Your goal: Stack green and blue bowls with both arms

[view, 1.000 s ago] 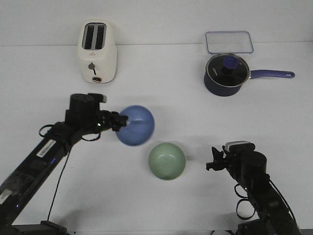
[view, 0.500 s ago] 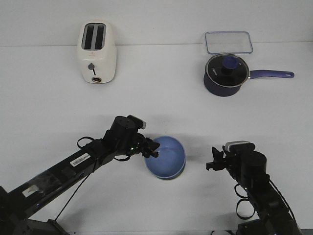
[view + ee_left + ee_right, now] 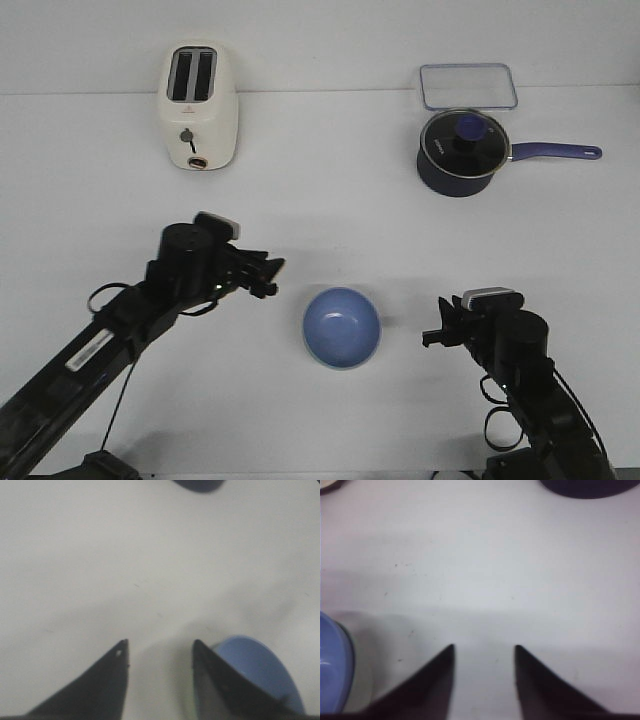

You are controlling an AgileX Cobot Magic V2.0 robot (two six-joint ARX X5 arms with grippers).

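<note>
The blue bowl [image 3: 342, 327] sits upright in the green bowl on the white table near the front centre. The green bowl shows beneath the blue one in the wrist views; it stood at this spot a second ago. My left gripper [image 3: 272, 277] is open and empty, raised left of and behind the blue bowl. In the left wrist view the gripper [image 3: 160, 647] shows only table between its fingers, with the blue bowl [image 3: 257, 667] beside one finger. My right gripper [image 3: 432, 330] is open and empty, to the right of the bowl. In the right wrist view the gripper [image 3: 484, 652] is empty and the bowl's rim [image 3: 332, 665] shows at the edge.
A cream toaster [image 3: 199, 106] stands at the back left. A dark navy saucepan [image 3: 462, 152] with a glass lid and long handle is at the back right, with a clear lidded container [image 3: 468, 86] behind it.
My left gripper carried the blue bowl forward and right onto the green bowl's spot, let it go, and drew back to the left. The right arm has stayed put.
</note>
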